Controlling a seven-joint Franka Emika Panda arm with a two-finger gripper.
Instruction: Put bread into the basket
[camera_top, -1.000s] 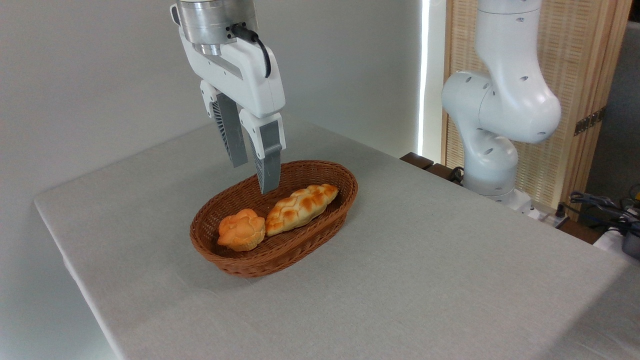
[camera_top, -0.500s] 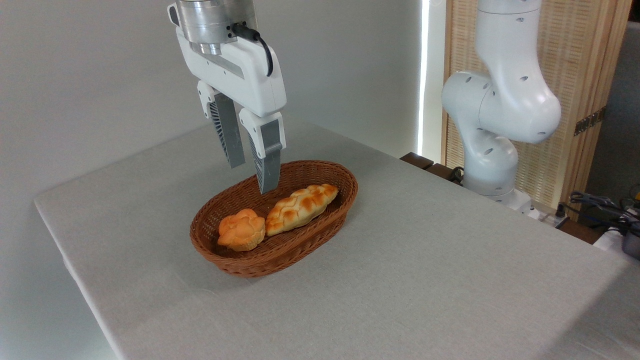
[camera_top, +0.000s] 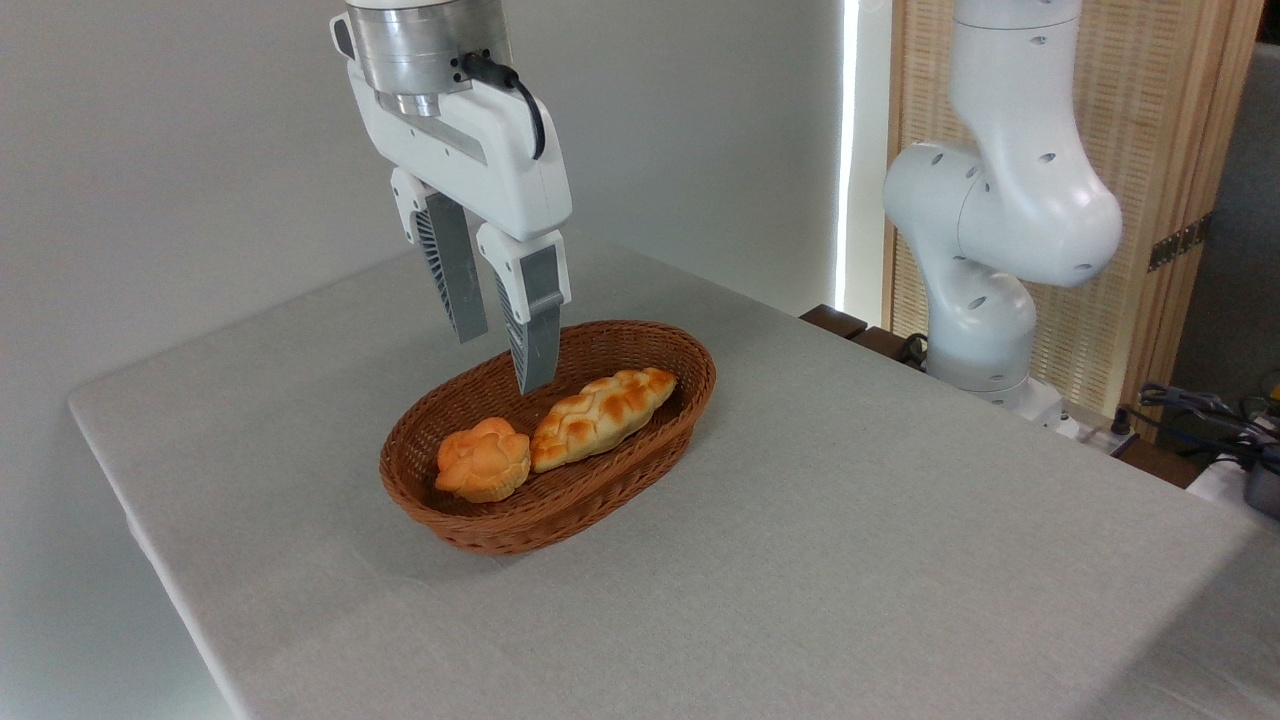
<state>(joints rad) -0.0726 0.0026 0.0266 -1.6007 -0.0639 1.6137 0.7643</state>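
The small round orange bread (camera_top: 483, 460) with a lumpy knotted top lies inside the brown wicker basket (camera_top: 620, 480), at its left end. Touching it on the right is a longer pale braided loaf (camera_top: 603, 403). My gripper (camera_top: 503, 362) hangs above the basket's back rim, up and slightly right of the bun. Its two grey fingers (camera_top: 535, 335) are spread apart and hold nothing.
The basket sits on a table covered with a grey cloth (camera_top: 800, 560). The arm's white base (camera_top: 990, 240) stands at the back right, beside a slatted wooden screen (camera_top: 1160, 120). Cables and a dark object (camera_top: 1210, 420) lie at the far right.
The gripper has held almost still, staying open. Both breads and the basket have not moved.
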